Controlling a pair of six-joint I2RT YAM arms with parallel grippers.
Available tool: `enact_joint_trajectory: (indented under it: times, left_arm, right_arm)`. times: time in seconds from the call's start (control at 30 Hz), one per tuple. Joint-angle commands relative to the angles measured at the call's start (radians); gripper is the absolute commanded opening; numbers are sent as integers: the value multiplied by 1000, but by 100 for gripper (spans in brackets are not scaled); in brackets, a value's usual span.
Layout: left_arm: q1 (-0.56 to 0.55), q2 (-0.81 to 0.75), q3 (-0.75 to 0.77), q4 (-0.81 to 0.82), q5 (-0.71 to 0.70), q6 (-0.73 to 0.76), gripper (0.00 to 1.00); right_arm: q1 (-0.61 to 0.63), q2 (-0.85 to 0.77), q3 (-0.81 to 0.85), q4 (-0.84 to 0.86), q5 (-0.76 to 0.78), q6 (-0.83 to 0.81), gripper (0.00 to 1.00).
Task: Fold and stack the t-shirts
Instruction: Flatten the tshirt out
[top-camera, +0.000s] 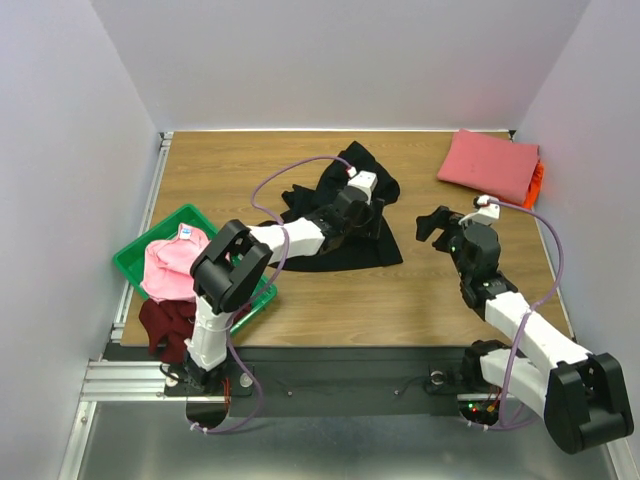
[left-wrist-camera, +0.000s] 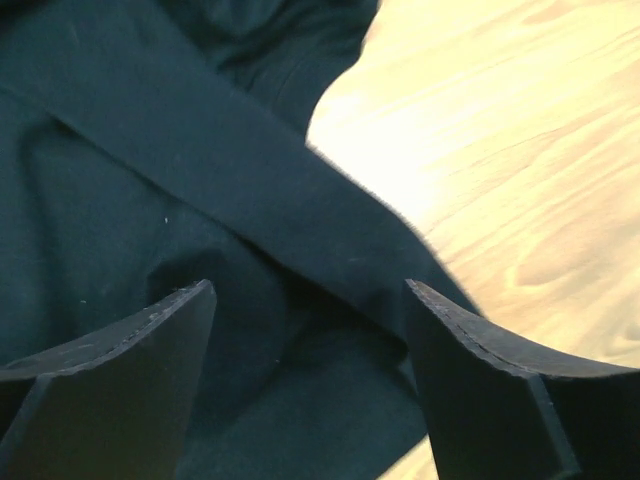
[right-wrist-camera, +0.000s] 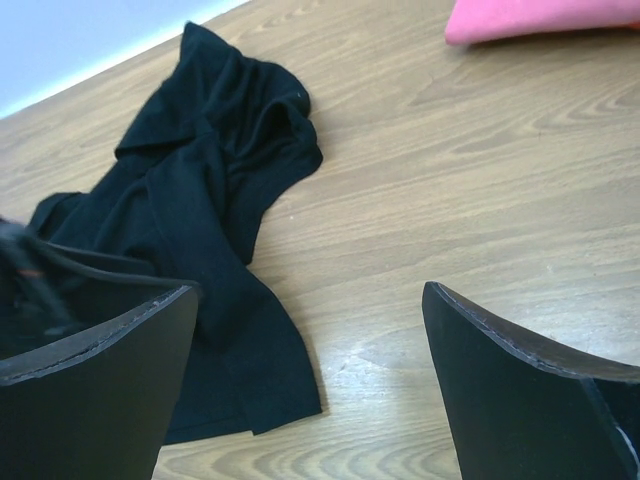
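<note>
Black cloth marks the work item: the large black t-shirt (top-camera: 375, 248) lies rumpled at the centre of the table (top-camera: 400, 300), one band of fabric folded diagonally across the body and a bunched portion toward the far edge. The left gripper (top-camera: 368, 205) hangs directly over this garment with its jaws apart and nothing clamped between them; the left wrist view shows the folded band running across the gap below the fingers, just beside the shirt's right-hand edge where bare wood begins. This position suits taking up that edge for the next fold. The right gripper (top-camera: 437, 225) hovers over bare wood just right of the shirt, jaws fully apart and empty, placed to reach the opposite hem. A folded coral-pink t-shirt (top-camera: 487, 163) sits at the far right corner on an orange t-shirt (top-camera: 537, 183), well apart from the work zone, and appears to serve as the stack. At the left, a green tray (top-camera: 145, 238) holds a light pink t-shirt (top-camera: 170, 262); a dark maroon t-shirt (top-camera: 165, 325) hangs over the near table edge. Open wood lies near and right of the black shirt; the tray and side walls limit lateral travel.
</note>
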Motion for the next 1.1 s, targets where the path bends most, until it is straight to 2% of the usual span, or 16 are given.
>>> enact_joint_trajectory:
  times: [0.0,0.47,0.6,0.73,0.9,1.07]
  left_arm:
    - [-2,28,11,48,32,-35,84]
    - [-69,22,-79,136,50,-90,85]
    - [-86,22,-96,158,55,-111,88]
    - [-109,-32,-170,256,56,-144,91]
    - [-134,-32,-160,258,61,-150,92]
    - [-184,-92,-196,258,-100,-125,93]
  right_arm:
    - [-5,-39,12,13,23,-7,100]
    - [-5,-24,1,23,7,-4,100]
    - [-5,-22,-1,23,5,-4,100]
    - [-5,-15,-1,26,5,-9,100]
    - [-5,8,5,32,-6,-10,100]
    - [-4,21,7,36,-3,-15,100]
